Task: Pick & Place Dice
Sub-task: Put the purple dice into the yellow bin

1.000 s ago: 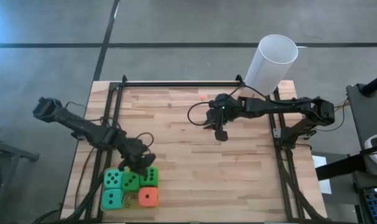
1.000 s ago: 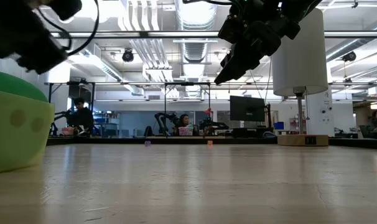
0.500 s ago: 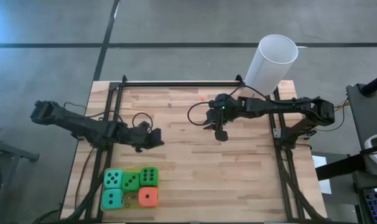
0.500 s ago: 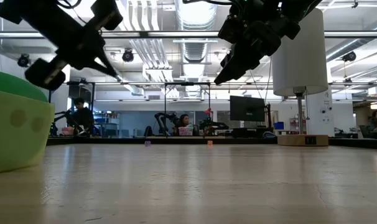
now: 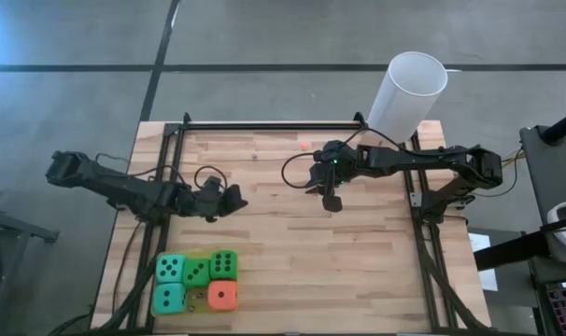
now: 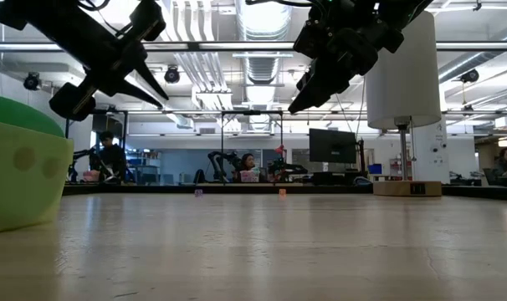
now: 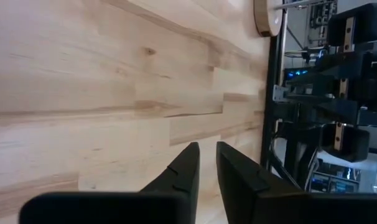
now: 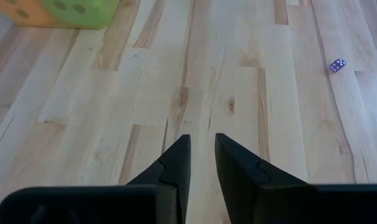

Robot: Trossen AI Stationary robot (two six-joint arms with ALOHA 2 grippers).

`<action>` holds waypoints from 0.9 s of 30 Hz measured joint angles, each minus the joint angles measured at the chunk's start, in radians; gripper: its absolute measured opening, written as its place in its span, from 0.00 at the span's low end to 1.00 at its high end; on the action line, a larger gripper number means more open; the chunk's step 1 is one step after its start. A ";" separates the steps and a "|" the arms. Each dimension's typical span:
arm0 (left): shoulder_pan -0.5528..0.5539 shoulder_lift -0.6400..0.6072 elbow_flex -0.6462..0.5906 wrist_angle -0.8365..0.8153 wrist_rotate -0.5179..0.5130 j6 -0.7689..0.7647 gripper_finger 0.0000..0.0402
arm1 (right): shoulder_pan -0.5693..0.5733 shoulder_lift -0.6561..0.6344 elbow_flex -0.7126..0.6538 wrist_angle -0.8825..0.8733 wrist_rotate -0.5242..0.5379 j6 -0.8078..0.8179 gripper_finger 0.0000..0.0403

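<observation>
Five dice (image 5: pixel 197 282) clustered: teal, green, orange-red, black pips; both end effectors narrow, empty.

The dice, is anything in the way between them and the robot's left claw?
Nothing visible. The left gripper hangs above bare wood, and the dice sit clustered at the table's near edge with only open tabletop between.

Even bright overhead light, soft shadows; low-view foreground blurred.
</observation>
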 joint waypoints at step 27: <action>0.229 0.030 0.051 -0.116 -0.073 0.845 0.80 | 0.000 0.000 0.000 0.000 0.000 0.000 0.19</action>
